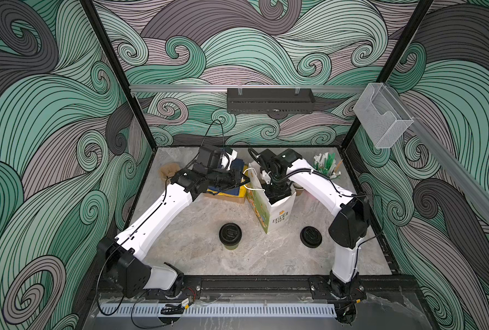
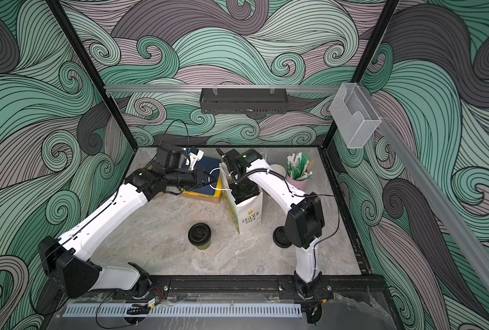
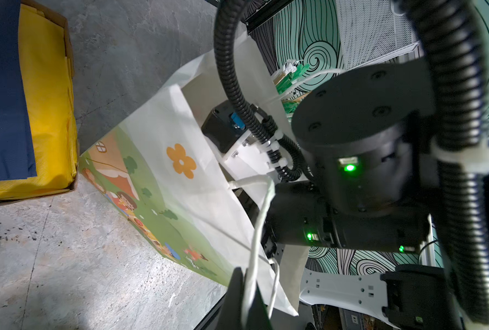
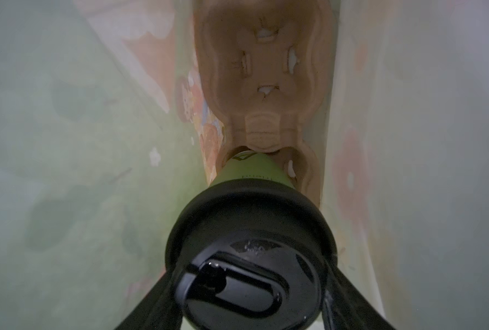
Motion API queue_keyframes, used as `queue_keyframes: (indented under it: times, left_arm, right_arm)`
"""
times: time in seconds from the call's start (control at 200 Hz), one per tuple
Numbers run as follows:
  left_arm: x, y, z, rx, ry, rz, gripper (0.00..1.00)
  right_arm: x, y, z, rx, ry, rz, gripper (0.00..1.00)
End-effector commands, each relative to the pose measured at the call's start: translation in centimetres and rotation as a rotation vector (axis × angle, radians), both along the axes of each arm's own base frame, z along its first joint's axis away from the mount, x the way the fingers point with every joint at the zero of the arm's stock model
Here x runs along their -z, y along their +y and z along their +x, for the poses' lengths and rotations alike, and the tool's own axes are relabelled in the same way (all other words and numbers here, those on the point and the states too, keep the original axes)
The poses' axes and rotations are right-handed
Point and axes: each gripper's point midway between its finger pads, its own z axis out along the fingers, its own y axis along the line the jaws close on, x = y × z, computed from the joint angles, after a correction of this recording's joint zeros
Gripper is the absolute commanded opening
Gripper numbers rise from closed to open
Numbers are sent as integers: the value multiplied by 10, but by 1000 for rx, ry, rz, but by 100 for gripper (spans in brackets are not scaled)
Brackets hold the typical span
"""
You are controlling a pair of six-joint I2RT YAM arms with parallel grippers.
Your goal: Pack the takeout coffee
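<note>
**Right claw** (image 4: pixel 254 288): lowered inside the paper bag (image 1: pixel 280 214), its jaws clasping the black lid of one coffee cup (image 4: pixel 249 174). The cup's olive side ends at a well of the cardboard cup tray (image 4: pixel 263 71) on the bag floor. We cannot tell whether it is fully seated.

**Left claw** (image 3: pixel 247 297): pinched shut on the bag's white cord handle (image 3: pixel 259 223).

**Other containers:** a cardboard box (image 1: pixel 226 198) holds yellow and navy napkins, and a pink tumbler (image 2: pixel 297 183) holds wrapped straws.

**Setting:** on the grey marbled counter (image 1: pixel 197 257) we see the other coffee cup (image 1: pixel 230 235) upright in front of the bag, with a loose lid (image 1: pixel 310 236) near the right arm. The walls (image 1: pixel 237 43) carry green wave patterns.
</note>
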Motion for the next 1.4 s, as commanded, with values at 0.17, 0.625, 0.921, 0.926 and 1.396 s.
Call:
queue_keyframes:
  times: [0.17, 0.625, 0.921, 0.926, 1.396]
  left_arm:
    - [-6, 5, -3, 2, -26, 10, 0]
    - [-7, 5, -3, 4, -28, 10, 0]
    - [-8, 5, -3, 2, -31, 10, 0]
    - [-8, 5, -3, 2, -31, 10, 0]
    - [-8, 5, -3, 3, -28, 14, 0]
  right_arm:
    - [20, -4, -2, 10, 32, -44, 62]
    - [25, -13, -1, 36, 17, -83, 62]
    - [39, -11, 3, 36, 14, -84, 62]
    - [39, -10, 3, 36, 15, -84, 62]
    - [59, -15, 7, 40, 8, -118, 61]
